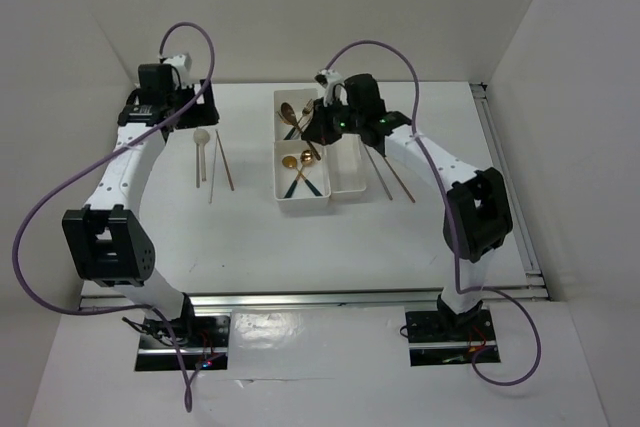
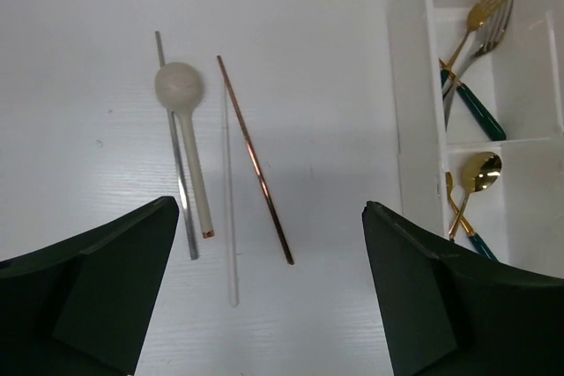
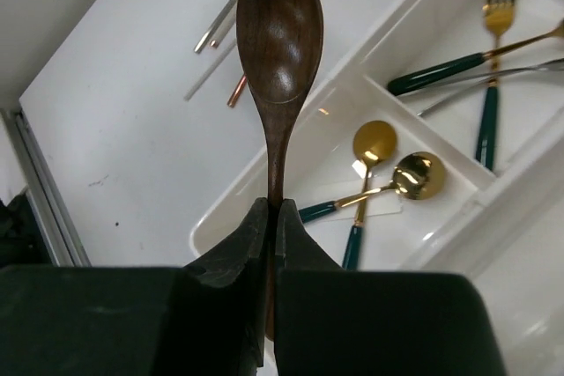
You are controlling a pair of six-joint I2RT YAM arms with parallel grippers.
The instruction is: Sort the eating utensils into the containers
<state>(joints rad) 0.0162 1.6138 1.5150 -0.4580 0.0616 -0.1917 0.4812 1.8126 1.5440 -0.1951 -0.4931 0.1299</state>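
My right gripper point(image 3: 276, 209) is shut on the handle of a brown wooden spoon point(image 3: 279, 33) and holds it above the white tray point(image 3: 207, 231); from above it point(image 1: 318, 119) hangs over the tray's far end. The nearer square bin holds two gold spoons point(image 3: 379, 143) with teal handles. The farther bin holds gold forks point(image 3: 498, 6) and a silver fork. My left gripper point(image 2: 269, 206) is open and empty above a white spoon point(image 2: 179, 87), a silvery chopstick point(image 2: 181, 182), a copper chopstick point(image 2: 256, 160) and a pale chopstick point(image 2: 229, 217) on the table left of the tray point(image 2: 410, 112).
Two more thin chopsticks point(image 1: 392, 175) lie on the table just right of the tray point(image 1: 280, 197), under the right arm. A metal rail point(image 1: 505, 177) runs along the table's right edge. White walls enclose the back and both sides.
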